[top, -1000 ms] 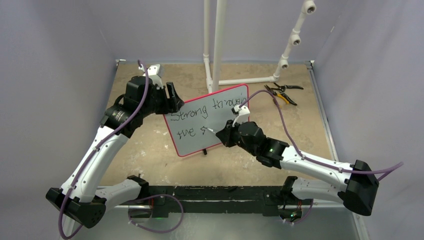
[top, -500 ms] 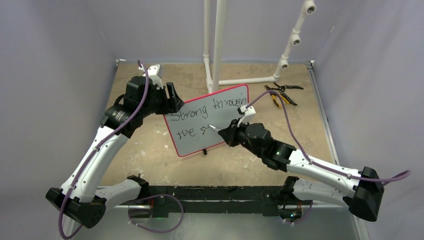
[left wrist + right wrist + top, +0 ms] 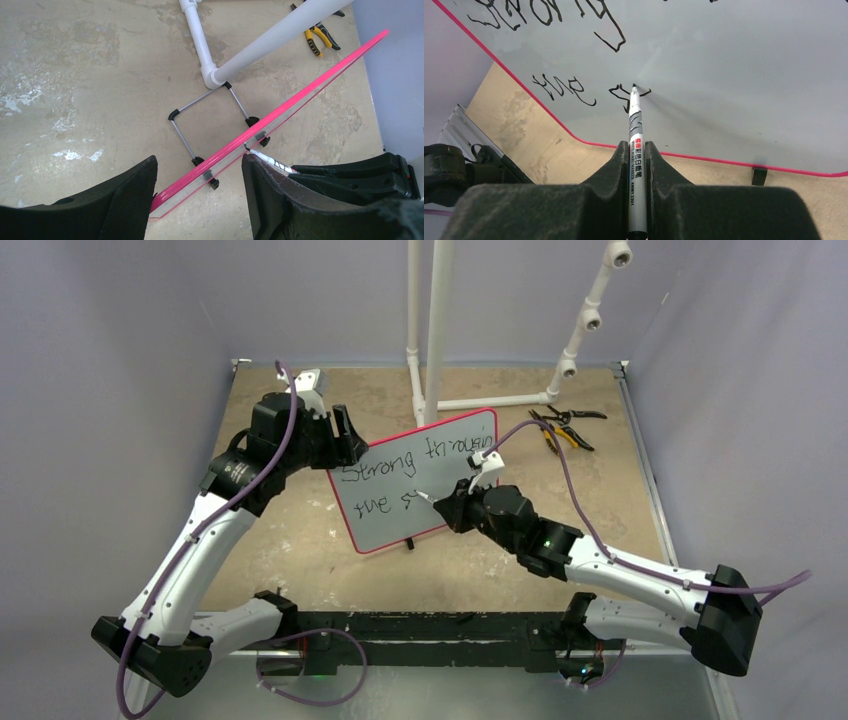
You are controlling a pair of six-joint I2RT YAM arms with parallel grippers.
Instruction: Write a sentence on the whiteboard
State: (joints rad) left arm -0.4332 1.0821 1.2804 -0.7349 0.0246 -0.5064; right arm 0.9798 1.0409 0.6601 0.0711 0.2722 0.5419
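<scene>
the whiteboard (image 3: 393, 530) stands propped and tilted near the middle of the table (image 3: 290, 550), red border all round, one black foot (image 3: 408, 543) showing under its near edge. From the left wrist view its wire stand (image 3: 182, 136) is out behind it. The sentence (image 3: 385, 465) is unfinished: top line reads "Strong through", second line "the s" plus a partial stroke. The marker (image 3: 634, 112) tip touches the board at that last stroke, just right of the "s". right gripper (image 3: 445, 506) has its jaws closed tight on the marker barrel, with the tip pointing at the board face. left gripper (image 3: 345, 445) is at the board's upper-left corner, jaws spread wide with the board's edge running diagonally between them. Can't tell if the pads actually press it. White pipe frame (image 3: 435, 330) rises behind the board at the far side, its base just by the stand. Pliers (image 3: 565, 428) lie flat on the table to the right of the board, apart from it.
</scene>
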